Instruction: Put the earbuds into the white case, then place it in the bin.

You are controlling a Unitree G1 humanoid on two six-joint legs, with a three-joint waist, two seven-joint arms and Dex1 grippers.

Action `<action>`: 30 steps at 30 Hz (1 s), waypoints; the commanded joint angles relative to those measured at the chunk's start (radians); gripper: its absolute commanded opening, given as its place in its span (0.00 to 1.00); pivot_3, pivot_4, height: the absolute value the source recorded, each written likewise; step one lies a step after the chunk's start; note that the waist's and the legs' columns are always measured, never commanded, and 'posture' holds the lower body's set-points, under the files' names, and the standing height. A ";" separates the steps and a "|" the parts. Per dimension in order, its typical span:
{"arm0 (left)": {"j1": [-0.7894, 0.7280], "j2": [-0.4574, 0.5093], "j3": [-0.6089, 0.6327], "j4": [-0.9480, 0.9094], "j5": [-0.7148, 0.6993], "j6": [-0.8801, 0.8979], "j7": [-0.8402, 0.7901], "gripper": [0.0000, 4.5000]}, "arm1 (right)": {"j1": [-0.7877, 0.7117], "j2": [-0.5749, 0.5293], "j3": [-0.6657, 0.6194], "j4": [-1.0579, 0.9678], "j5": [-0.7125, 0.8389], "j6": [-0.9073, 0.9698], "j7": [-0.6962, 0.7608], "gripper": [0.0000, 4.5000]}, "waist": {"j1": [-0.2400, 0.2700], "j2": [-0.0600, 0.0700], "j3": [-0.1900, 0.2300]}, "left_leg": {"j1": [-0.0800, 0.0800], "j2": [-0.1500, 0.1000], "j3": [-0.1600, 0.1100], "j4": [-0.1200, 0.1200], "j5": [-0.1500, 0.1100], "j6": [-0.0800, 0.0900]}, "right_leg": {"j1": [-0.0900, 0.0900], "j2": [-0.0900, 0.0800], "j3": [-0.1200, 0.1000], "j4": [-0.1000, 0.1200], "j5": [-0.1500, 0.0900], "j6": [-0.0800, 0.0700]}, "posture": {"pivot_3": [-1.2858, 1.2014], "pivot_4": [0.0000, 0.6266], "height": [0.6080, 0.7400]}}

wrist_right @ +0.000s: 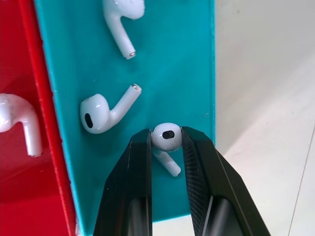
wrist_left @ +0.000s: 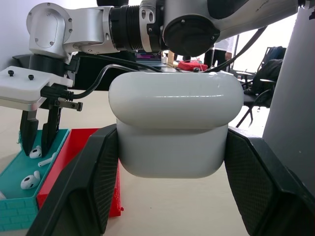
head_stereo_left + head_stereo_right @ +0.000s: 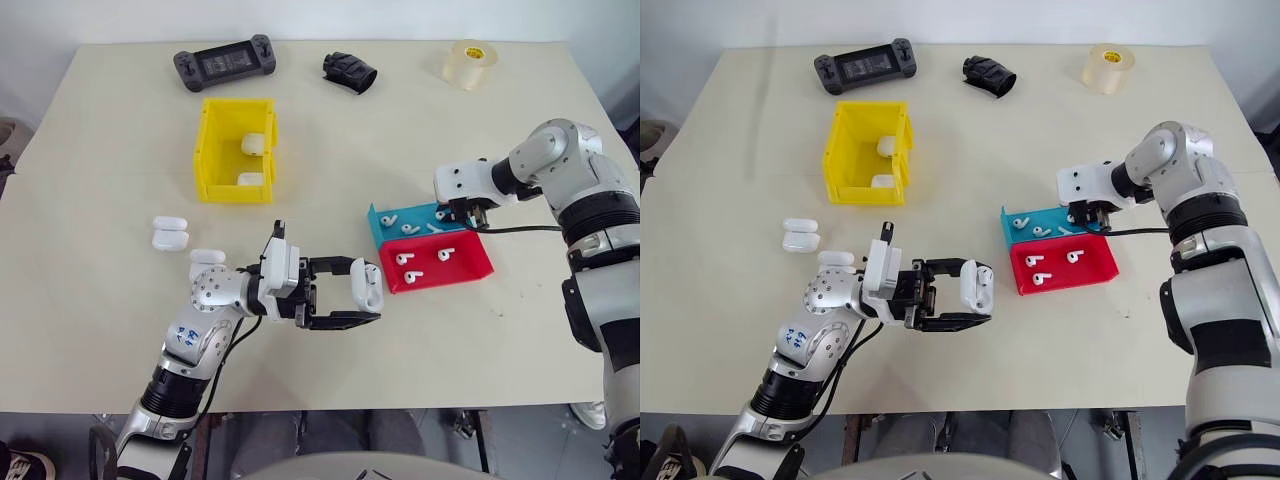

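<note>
A white case (image 3: 367, 285) is clamped upright between the left gripper (image 3: 358, 294) fingers, above bare table (image 3: 100, 150) just beside the red tray (image 3: 470, 266). One earbud (image 1: 166, 137) is pinched by the right gripper (image 1: 165, 147) inside the blue tray (image 1: 192, 59), near its wall, stem partly hidden. The yellow bin (image 3: 215, 160) is seen well apart.

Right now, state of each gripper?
Left gripper: closed on a white case, lid open, held above the table.
Right gripper: closed on an earbud in the blue tray.
</note>
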 commanded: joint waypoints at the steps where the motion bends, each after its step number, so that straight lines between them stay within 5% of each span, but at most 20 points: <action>1: -0.002 0.003 0.009 -0.051 -0.027 -0.005 0.000 0.62 | -0.002 0.000 -0.062 -0.033 0.064 0.035 0.015 0.11 | 0.000 0.000 0.000 | 0.000 0.000 0.000 0.000 0.000 0.000 | 0.000 0.000 0.000 0.000 0.000 0.000 | 0.52 0.24 1.00; 9: -0.010 0.008 0.017 -0.040 -0.030 -0.006 -0.007 0.62 | -0.004 -0.025 -0.337 -0.206 0.364 0.306 0.051 0.11 | 0.002 0.000 0.000 | 0.000 0.000 0.000 0.000 0.000 0.000 | 0.000 0.000 0.000 0.000 0.000 0.000 | 0.52 0.24 1.00; 15: -0.050 0.011 0.024 0.000 -0.046 0.002 -0.044 0.62 | 0.303 -0.094 -0.600 -0.732 0.712 0.824 0.033 0.11 | 0.029 0.000 0.000 | 0.000 -0.001 -0.004 0.001 0.000 0.000 | 0.000 0.000 0.000 0.006 0.002 -0.002 | 0.52 0.24 1.00; 20: -0.096 0.004 0.018 0.046 -0.053 0.011 -0.091 0.62 | 0.643 0.034 -0.891 -1.230 1.100 1.172 -0.202 0.11 | 0.033 0.000 0.000 | -0.001 -0.001 -0.002 0.002 0.000 0.001 | 0.001 -0.001 0.000 0.004 0.003 -0.003 | 0.52 0.24 1.00; 24: -0.124 -0.004 0.006 0.066 -0.059 0.024 -0.126 0.62 | 0.835 0.189 -1.039 -1.498 1.357 1.251 -0.455 0.11 | 0.032 0.000 0.000 | -0.001 -0.001 -0.001 0.005 0.000 0.001 | 0.001 -0.001 0.002 0.004 0.003 -0.002 | 0.52 0.24 1.00; 30: -0.150 -0.024 -0.003 0.081 -0.065 0.046 -0.142 0.62 | 1.071 0.280 -1.067 -1.775 1.654 1.208 -0.724 0.11 | 0.034 0.000 0.000 | -0.001 -0.002 -0.002 0.005 -0.001 0.002 | 0.003 0.000 0.004 0.005 0.003 -0.002 | 0.52 0.24 1.00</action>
